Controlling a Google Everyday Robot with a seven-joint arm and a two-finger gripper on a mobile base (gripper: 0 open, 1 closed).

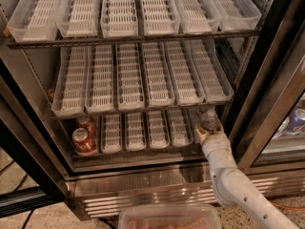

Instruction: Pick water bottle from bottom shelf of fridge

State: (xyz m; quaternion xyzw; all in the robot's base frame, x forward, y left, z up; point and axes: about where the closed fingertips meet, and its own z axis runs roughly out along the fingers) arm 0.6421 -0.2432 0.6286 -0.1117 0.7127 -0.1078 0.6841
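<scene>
The fridge [143, 184] stands open with three racks of white slotted trays. The water bottle [208, 117], clear with a ribbed body, stands upright at the right end of the bottom shelf [155, 128]. My gripper [209, 128] reaches in from the lower right on its white arm [228, 180]. Its fingers sit on either side of the bottle's lower body and are shut on it. The middle rack's tray hangs just above the bottle.
Two red soda cans [83, 136] stand in the left lane of the bottom shelf. The dark door frame [267, 80] rises close on the right of the arm. A neighbouring cooler with a can [296, 120] is at far right. A clear container [169, 217] sits at the bottom edge.
</scene>
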